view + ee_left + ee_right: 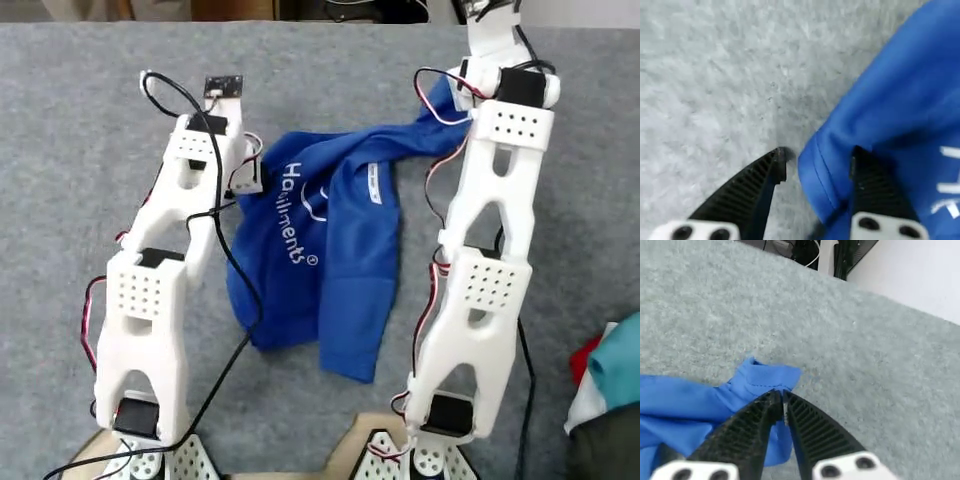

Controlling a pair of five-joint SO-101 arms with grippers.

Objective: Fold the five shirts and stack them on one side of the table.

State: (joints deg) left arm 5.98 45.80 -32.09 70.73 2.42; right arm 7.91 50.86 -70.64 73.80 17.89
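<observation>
A blue shirt [330, 250] with white print lies crumpled in the middle of the grey table. My left gripper [817, 165] is open at the shirt's left edge: one finger [760, 180] rests on bare table, the other finger [872, 185] is over the blue shirt [900, 100], and the hem lies between them. In the high view the left gripper [246, 172] sits at that edge. My right gripper [782, 401] is shut on a corner of the blue shirt [760, 377]. In the high view the right gripper [447, 98] holds that stretched corner at the far right.
A pile of other clothes [608, 385], teal, red, white and dark, lies at the table's right edge near the front. Both arm bases stand on a wooden board [345, 440] at the front. Bare grey table [70, 130] extends to the far left.
</observation>
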